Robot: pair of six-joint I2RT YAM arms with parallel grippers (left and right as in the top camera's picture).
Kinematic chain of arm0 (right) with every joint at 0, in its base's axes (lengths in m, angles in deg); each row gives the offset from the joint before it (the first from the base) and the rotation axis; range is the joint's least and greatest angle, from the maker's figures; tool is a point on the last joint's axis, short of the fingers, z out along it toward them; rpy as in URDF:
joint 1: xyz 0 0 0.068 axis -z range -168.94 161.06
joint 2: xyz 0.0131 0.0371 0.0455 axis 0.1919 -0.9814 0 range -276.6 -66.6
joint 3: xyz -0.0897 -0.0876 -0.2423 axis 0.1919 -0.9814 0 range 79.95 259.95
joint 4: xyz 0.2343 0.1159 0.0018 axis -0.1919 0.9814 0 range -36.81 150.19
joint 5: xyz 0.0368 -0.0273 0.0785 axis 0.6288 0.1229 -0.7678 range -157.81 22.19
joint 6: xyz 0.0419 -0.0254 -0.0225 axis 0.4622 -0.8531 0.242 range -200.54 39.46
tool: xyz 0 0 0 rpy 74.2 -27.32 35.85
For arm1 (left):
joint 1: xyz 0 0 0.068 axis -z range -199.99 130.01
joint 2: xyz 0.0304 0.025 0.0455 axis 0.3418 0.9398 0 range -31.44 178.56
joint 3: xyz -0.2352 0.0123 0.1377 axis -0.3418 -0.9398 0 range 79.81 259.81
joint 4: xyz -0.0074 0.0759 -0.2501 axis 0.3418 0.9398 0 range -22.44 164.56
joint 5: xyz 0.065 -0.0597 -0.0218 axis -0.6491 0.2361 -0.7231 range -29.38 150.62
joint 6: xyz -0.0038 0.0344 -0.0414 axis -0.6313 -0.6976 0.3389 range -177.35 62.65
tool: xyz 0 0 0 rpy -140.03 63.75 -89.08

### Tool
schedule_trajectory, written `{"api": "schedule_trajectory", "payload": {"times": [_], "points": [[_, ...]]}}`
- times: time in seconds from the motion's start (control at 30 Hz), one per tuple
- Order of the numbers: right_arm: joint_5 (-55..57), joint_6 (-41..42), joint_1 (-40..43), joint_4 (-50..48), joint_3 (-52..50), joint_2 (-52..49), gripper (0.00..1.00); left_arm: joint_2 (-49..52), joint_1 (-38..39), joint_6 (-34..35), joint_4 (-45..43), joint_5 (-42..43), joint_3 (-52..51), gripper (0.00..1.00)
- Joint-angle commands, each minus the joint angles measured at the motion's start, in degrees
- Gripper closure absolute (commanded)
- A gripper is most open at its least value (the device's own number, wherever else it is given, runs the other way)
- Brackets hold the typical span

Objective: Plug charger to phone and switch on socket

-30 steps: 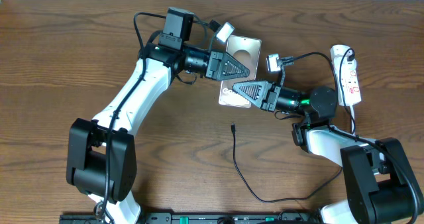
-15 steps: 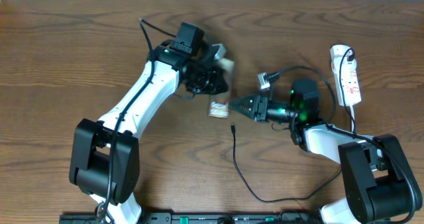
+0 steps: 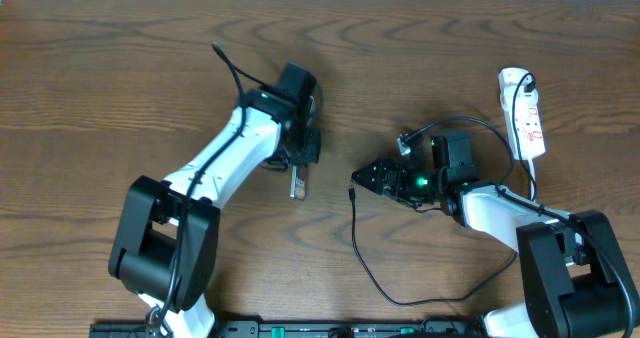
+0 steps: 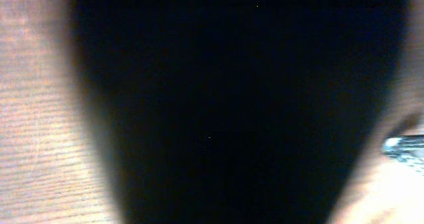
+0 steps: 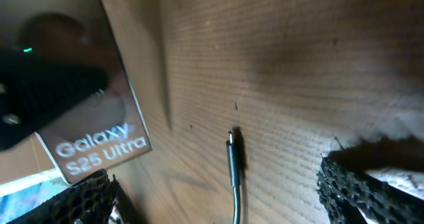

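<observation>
The phone [image 3: 298, 184] stands on edge in the overhead view, and my left gripper [image 3: 300, 166] is shut on its upper part. In the right wrist view its white "Galaxy S25 Ultra" lettering [image 5: 99, 146] shows at left. The charger's plug tip [image 3: 352, 191] [image 5: 233, 152] lies on the wood a little right of the phone, and its thin black cable [image 3: 372, 278] curls toward the front. My right gripper [image 3: 364, 179] [image 5: 228, 199] is open, low over the tip, one finger on each side of it and apart from it. The white socket [image 3: 525, 113] lies at the far right.
A dark blurred surface fills the middle of the left wrist view. A black plug and cord [image 3: 520, 83] sit in the socket's far end, and its cord runs down past my right arm's base. Bare wood lies to the left and front.
My right gripper let go of the phone, opened wide and came down over the charger tip. My left arm turned the phone on edge and carried it down and to the left.
</observation>
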Motion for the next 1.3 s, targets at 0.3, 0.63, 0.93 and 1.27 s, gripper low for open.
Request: {"api": "schedule_trajectory", "payload": {"times": [0.3,0.63,0.93,1.27], "points": [[10.86,0.50,0.07,1.20,-1.29,-1.68,0.01,1.18,4.17,5.27,-3.63,-12.70,-3.78,0.93],[10.97,0.50,0.02,0.98,-1.29,-1.68,0.01,5.33,4.87,5.46,-3.82,-12.70,-3.78,0.93],[10.97,0.50,0.02,0.98,-1.29,-1.68,0.01,6.75,4.87,5.46,-3.67,-13.68,-3.78,0.83],[10.91,5.62,0.02,-0.28,-1.29,-1.68,0.01,6.21,4.11,5.11,-2.95,-8.94,-2.95,0.93]]}}
